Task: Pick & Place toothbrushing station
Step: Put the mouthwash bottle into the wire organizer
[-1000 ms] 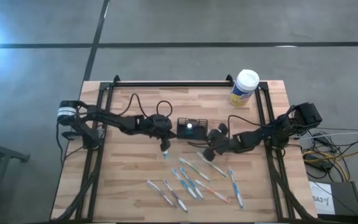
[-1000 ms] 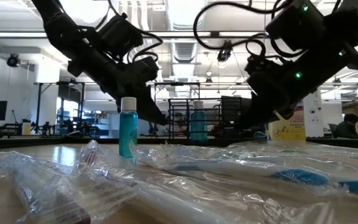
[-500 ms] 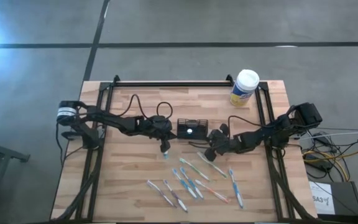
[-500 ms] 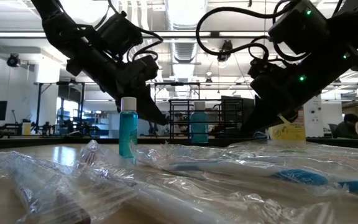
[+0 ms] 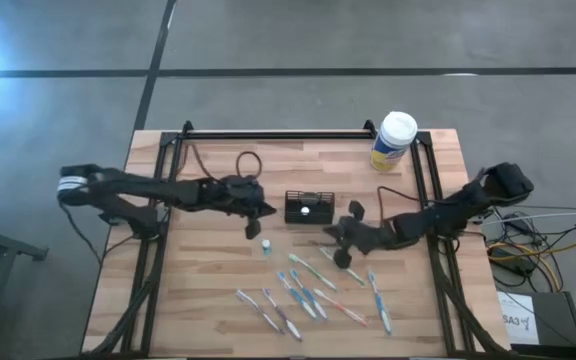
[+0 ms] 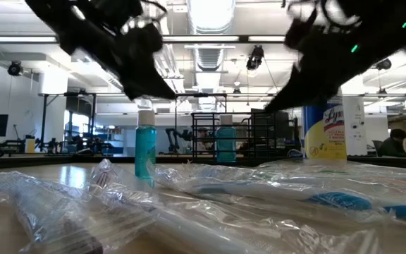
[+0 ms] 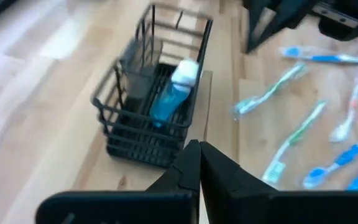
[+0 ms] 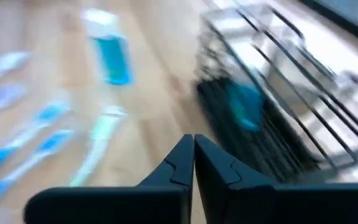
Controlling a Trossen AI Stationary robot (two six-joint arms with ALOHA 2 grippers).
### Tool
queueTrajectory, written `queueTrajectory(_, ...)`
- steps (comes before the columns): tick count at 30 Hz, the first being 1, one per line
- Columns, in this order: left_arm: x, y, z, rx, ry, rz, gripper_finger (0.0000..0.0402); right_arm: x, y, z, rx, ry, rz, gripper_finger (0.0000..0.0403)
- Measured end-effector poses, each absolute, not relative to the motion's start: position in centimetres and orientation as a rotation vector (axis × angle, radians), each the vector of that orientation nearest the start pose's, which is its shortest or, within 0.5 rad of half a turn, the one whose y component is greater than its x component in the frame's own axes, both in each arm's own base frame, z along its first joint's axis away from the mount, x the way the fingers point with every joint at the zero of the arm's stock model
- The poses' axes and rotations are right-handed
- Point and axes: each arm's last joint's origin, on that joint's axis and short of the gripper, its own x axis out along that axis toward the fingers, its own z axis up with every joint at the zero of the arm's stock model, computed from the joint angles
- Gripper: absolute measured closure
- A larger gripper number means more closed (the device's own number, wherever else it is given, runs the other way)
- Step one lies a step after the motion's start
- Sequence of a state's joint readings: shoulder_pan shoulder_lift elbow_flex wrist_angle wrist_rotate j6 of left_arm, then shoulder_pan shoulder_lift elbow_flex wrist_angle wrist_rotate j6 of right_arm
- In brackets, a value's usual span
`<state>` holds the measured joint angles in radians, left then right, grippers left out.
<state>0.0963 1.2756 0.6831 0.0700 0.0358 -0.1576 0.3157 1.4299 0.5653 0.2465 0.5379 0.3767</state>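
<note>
From my station, left to right across the desk (image 5: 208,290). Left gripper (image 5: 269,210) reaches in from the left edge, fingers pressed together and empty, tip just beside the left end of the toothbrushing station (image 5: 309,207). A small blue bottle (image 5: 265,245) with a white cap stands upright on the wood just in front of that gripper, apart from it.

The station sits near the desk's middle, upright, a black wire caddy. In my left wrist view a second blue bottle (image 7: 173,91) leans inside one of its compartments, white cap up.

Right of the station, the right gripper (image 5: 333,233) is raised, fingers closed on nothing, near the caddy's right front corner but not touching it.

Wrapped toothbrushes (image 5: 313,290) lie scattered over the near half of the desk, blue, green and white handles.

Yellow canister (image 5: 393,142) with white lid stands at the far right corner.
</note>
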Motion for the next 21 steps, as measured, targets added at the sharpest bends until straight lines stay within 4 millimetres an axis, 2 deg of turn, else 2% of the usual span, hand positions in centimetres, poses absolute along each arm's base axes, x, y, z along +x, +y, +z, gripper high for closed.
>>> queueTrajectory(4, 23.4, 1.9, 24.3, -0.168, 0.455, 0.08, 0.0395, 24.6, 7.6, 18.7, 0.07, 0.444, -0.216, 0.0392)
queueTrajectory(8, 20.3, 1.5, 24.9, -0.171, 0.367, 0.071, 0.0395, 23.9, 7.6, 20.4, 0.075, 0.404, -0.126, 0.0392)
queueTrajectory(12, 17.4, 1.2, 23.3, -0.218, 0.324, 0.073, 0.0394, 24.0, 6.9, 21.1, 0.094, 0.437, -0.08, 0.0392)
queueTrajectory(15, 15.8, 1.1, 21.4, -0.278, 0.281, 0.077, 0.0394, 25.0, 6.6, 21.6, 0.086, 0.509, -0.095, 0.0392)
queueTrajectory(21, 13.9, 1.0, 18.2, -0.321, 0.152, 0.064, 0.0394, 29.0, 6.7, 23.7, 0.032, 0.532, 0.052, 0.0381)
